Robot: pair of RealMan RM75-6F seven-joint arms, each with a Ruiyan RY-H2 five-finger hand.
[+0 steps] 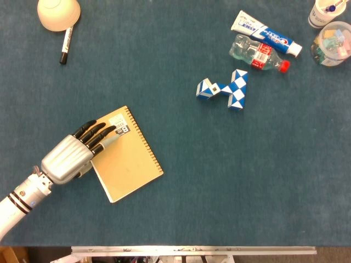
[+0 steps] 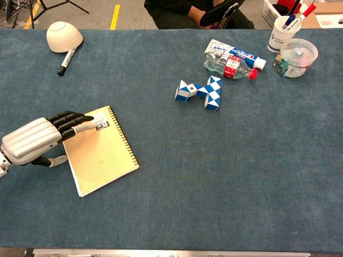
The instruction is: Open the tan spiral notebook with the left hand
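Note:
The tan spiral notebook (image 1: 129, 159) (image 2: 102, 152) lies shut and flat on the blue table, its wire spine along the right edge and a small label at its top. My left hand (image 1: 74, 153) (image 2: 40, 140) lies palm down over the notebook's left top corner, fingers stretched out toward the label, thumb at the left edge. It holds nothing. The right hand shows in neither view.
A blue-and-white twist puzzle (image 1: 225, 89) lies mid-table. A toothpaste tube (image 1: 265, 33) and a small water bottle (image 1: 258, 53) sit behind it, a clear tub (image 1: 332, 44) and a cup (image 1: 323, 12) at far right. A bowl (image 1: 58, 14) and black marker (image 1: 66, 45) lie far left.

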